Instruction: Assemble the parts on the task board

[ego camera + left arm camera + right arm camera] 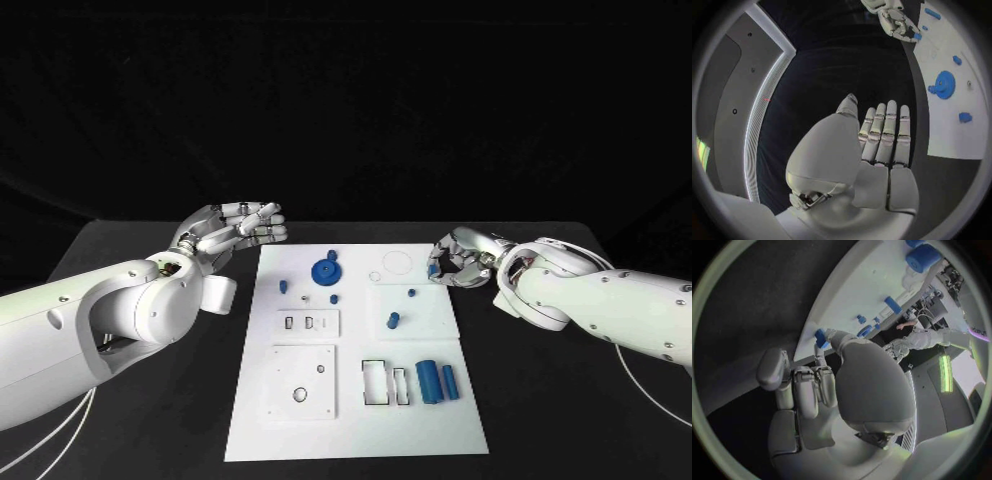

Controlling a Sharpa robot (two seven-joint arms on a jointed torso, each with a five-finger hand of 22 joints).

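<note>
The white task board (361, 430) lies in the middle of the black table. On it are a blue disc (327, 270) (944, 84), several small blue pegs such as one (392, 320), and two blue cylinders (438, 381) (923, 257). My right hand (462, 256) (895, 22) hovers at the board's far right edge with curled fingers, pinching a small blue part (820, 337) (916, 36) at its fingertips. My left hand (231, 228) (879, 150) is raised off the board's far left corner, fingers extended, holding nothing.
Two white plates (309, 322) (303, 382) with holes sit on the board's left half, and a white ring (392, 265) lies near its far edge. Rectangular slots (375, 385) lie beside the cylinders. Bare black table (577, 420) flanks the board on both sides.
</note>
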